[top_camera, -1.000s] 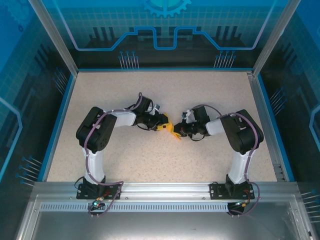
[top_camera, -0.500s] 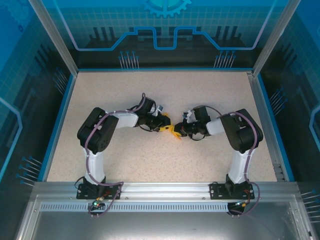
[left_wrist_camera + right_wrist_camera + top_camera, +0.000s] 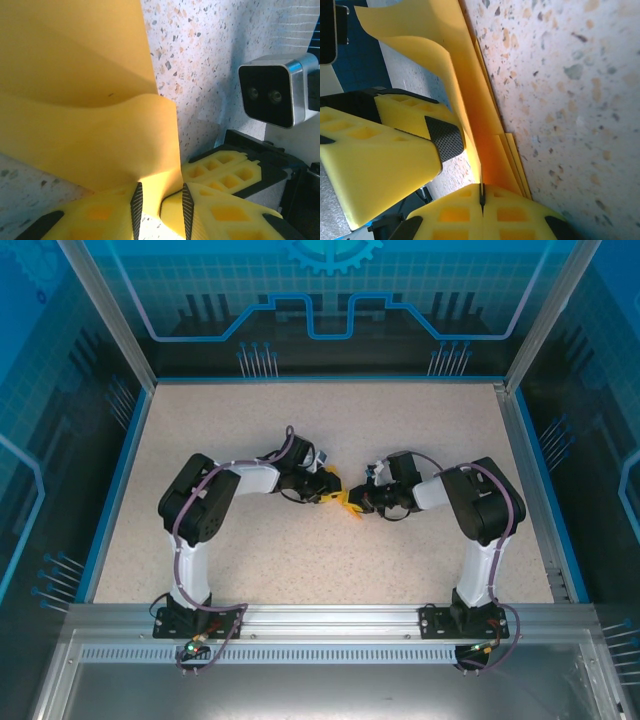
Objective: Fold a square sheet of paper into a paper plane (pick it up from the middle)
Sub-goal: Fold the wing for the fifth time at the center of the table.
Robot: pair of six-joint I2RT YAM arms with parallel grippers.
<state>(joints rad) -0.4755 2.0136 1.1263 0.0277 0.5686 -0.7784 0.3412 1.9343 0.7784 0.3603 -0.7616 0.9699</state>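
Note:
The square sheet of paper [image 3: 346, 502], orange-yellow, is folded into layers and resting on the table between the two grippers at mid-table. My right gripper [image 3: 481, 196] is shut on a thin edge of the paper [image 3: 445, 60]. My left gripper [image 3: 160, 210] has its jaws apart around a bent flap of the paper [image 3: 90, 115], with speckled table showing between its pads [image 3: 136, 207]. In the top view the left gripper [image 3: 330, 490] and right gripper [image 3: 360, 503] face each other almost tip to tip. Whether the folds make the paper plane's shape I cannot tell.
The speckled table [image 3: 300, 420] is bordered by a blue rim and glass walls [image 3: 120, 440]. The right gripper's yellow fingers [image 3: 225, 167] and its wrist camera [image 3: 272, 95] sit close in front of the left gripper. The left finger [image 3: 385, 145] crowds the right wrist view.
The left arm has crept to the right toward the paper, and its jaws have narrowed around the flap. The right gripper has stayed shut on the paper in the same place.

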